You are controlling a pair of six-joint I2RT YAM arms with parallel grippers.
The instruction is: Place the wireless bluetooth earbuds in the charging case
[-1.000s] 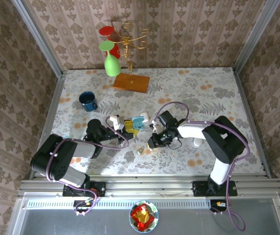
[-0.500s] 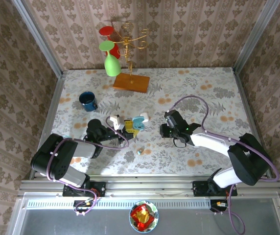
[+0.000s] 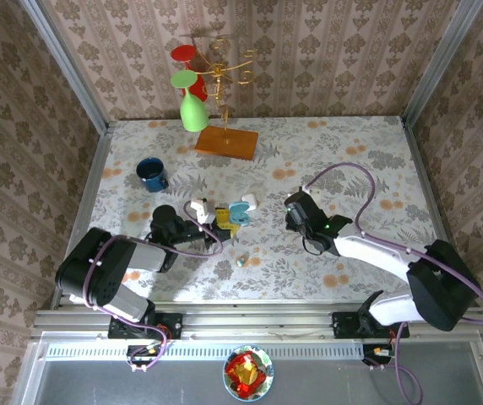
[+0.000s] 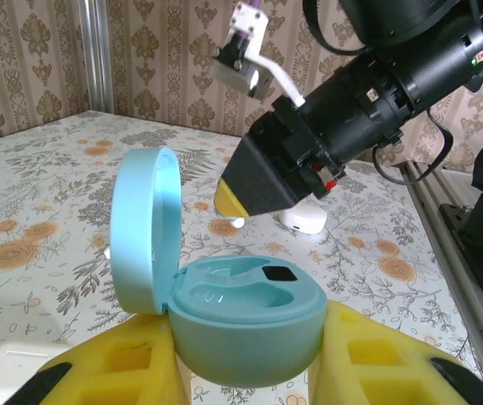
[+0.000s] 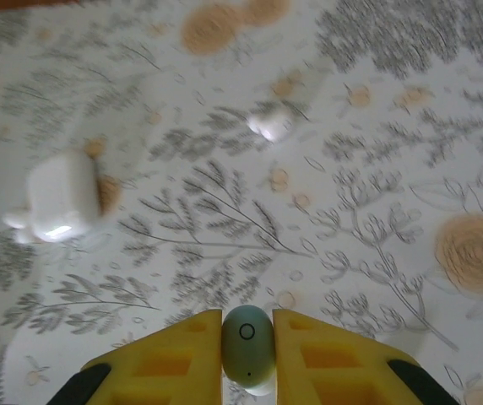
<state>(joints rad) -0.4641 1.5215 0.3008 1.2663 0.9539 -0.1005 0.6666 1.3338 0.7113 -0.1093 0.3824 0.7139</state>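
The left gripper (image 4: pixel 250 367) pinches the teal case (image 4: pixel 250 319) between its yellow fingers (image 4: pixel 115 371), low on the base. The case's lid (image 4: pixel 144 228) stands open and upright on its far side, and the two wells inside are bare.

To the right of the case and apart from it, the right gripper (image 5: pixel 247 325) is closed on a teal bud (image 5: pixel 247 350), which sits clamped between the fingertips with its rounded end poking out. From the left wrist, that gripper hangs beyond the case's open bowl, above the table (image 3: pixel 351 152).

A loose bud (image 3: pixel 241 261) lies on the table on the near side of the case. A white case (image 3: pixel 249 201) rests just behind the teal case. A blue mug (image 3: pixel 151 174) stands well to the case's left.
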